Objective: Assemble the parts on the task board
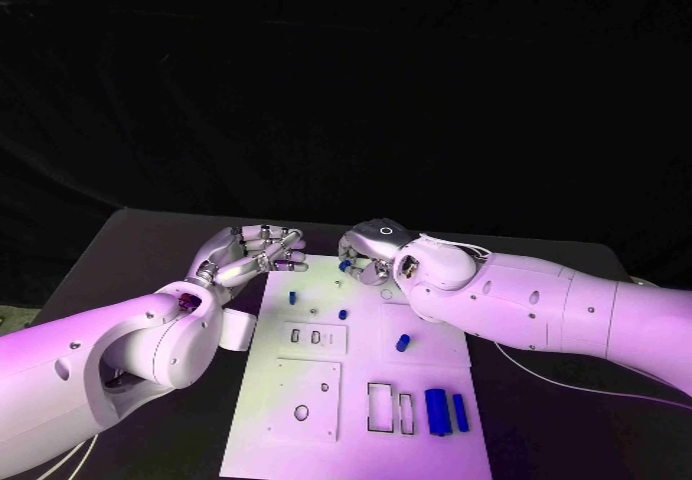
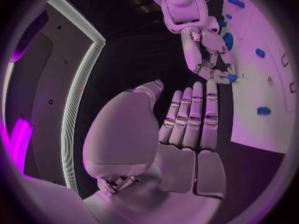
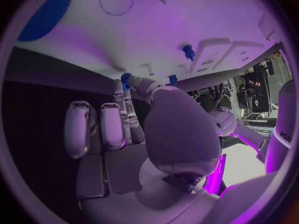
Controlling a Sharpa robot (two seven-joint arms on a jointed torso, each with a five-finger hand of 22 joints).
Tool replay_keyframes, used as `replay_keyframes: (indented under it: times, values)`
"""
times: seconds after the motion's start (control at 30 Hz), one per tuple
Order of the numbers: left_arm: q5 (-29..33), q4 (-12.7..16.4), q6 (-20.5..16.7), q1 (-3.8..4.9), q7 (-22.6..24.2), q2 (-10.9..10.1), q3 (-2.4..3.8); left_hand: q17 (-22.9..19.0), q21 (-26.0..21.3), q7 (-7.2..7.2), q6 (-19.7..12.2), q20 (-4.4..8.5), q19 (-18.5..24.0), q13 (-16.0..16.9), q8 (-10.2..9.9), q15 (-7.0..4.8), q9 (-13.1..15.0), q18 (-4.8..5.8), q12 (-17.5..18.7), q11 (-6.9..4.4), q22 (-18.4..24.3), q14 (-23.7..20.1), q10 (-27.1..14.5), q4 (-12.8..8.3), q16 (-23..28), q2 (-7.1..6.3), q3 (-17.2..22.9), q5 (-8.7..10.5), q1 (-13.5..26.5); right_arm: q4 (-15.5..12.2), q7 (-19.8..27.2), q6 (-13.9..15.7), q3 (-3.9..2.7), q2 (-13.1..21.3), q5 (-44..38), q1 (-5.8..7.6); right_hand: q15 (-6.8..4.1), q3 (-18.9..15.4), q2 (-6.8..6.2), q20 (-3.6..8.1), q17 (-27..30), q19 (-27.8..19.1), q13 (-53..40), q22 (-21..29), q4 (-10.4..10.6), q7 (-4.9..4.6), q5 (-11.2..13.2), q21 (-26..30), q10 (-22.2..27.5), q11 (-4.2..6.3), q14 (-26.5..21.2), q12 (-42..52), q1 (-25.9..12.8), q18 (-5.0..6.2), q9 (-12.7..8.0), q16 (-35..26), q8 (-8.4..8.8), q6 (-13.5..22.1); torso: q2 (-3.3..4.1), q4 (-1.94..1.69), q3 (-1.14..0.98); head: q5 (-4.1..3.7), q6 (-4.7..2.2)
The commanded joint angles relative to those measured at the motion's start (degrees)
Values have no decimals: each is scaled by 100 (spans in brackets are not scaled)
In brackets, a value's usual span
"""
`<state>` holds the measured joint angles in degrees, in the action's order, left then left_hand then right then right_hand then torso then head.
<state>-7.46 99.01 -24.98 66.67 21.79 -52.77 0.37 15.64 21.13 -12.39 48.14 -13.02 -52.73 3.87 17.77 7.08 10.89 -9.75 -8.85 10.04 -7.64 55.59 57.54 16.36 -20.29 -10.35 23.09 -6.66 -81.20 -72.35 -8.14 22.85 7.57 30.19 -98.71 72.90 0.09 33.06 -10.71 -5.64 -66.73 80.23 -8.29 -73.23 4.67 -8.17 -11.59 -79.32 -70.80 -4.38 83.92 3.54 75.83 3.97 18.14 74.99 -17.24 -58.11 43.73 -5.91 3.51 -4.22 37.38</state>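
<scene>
The white task board [image 1: 361, 440] lies in the middle of the table. My right hand [image 1: 378, 248] hovers over the board's far edge and pinches a small blue part [image 1: 346, 266] at its fingertips; the same part [image 2: 231, 77] shows in the left wrist view and in the right wrist view [image 3: 126, 79]. My left hand [image 1: 253, 252] is beside the board's far left corner, its fingers [image 2: 194, 114] held straight and apart with nothing in them. A blue peg [image 1: 293, 297] stands on the board near the left hand.
More blue parts lie on the board: a small one [image 1: 343, 314], another [image 1: 404, 342] mid-board, and two long bars [image 1: 436, 410] at the near right beside rectangular slots [image 1: 381, 407]. A blue gear [image 3: 47, 12] sits under the right hand. Black table [image 1: 159, 250] surrounds the board.
</scene>
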Motion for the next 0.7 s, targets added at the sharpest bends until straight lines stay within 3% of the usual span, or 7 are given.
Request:
replay_keyframes:
  times: [0.03,0.13,0.27,0.33,0.53,0.7]
  values:
    - [18,15,95,9,30,12,6,6,23,-68,-48,-4,-47,-5,-23,17,2,-70,28,-4,0,21,-26,6,-11,23,4,13,57,40,-22,-154,11,-35,-16,-23,-14,39,-3,-29,17,-17,12,16,2,-16,40,-13,39,-17,185,-6,-66,-28,15,22,-4,41,0,-6,3,-1,-4]
    - [18,14,96,9,30,12,6,6,23,-68,-48,-4,-47,-5,-23,17,2,-70,28,-4,0,21,-26,6,-11,23,4,13,57,91,-15,-107,14,-76,1,-31,34,69,-49,-62,73,-72,63,75,21,-79,70,30,235,-76,159,-15,-123,-14,22,0,60,167,3,-3,5,2,-12]
    - [18,12,95,10,25,13,6,17,18,-69,-55,-8,-38,-3,-27,22,4,-69,50,-1,7,3,-28,1,-4,26,6,14,61,154,-32,-75,17,-123,50,-38,150,78,-146,-173,459,-415,214,583,48,-210,275,393,785,-219,25,-10,-218,103,-2,-242,276,526,6,-4,7,7,-17]
    - [18,10,97,10,23,12,6,17,18,-69,-55,-8,-38,-3,-27,22,4,-69,50,-1,7,3,-28,1,-4,26,6,14,61,157,-32,-74,18,-125,62,-40,156,61,-165,-191,554,-476,246,687,43,-197,294,477,863,-222,-1,-4,-227,130,-27,-299,375,676,4,-3,6,9,-20]
    - [18,7,102,10,16,5,6,17,18,-69,-55,-8,-38,-3,-27,22,4,-69,50,-1,7,3,-28,1,-4,26,6,14,61,20,-47,-46,19,0,76,-46,156,32,-190,-195,585,-509,266,746,39,-188,302,527,912,-221,-9,-4,-238,144,-34,-315,423,736,3,12,2,34,-40]
    - [22,2,105,10,14,-18,6,17,18,-69,-55,-8,-38,-3,-27,22,4,-69,50,-1,7,3,-28,1,-4,26,6,14,61,-344,-110,100,7,381,92,-49,153,-2,-197,-195,573,-476,262,702,56,-198,300,507,854,-217,-2,30,-268,135,-23,-301,421,707,1,39,-6,38,-55]
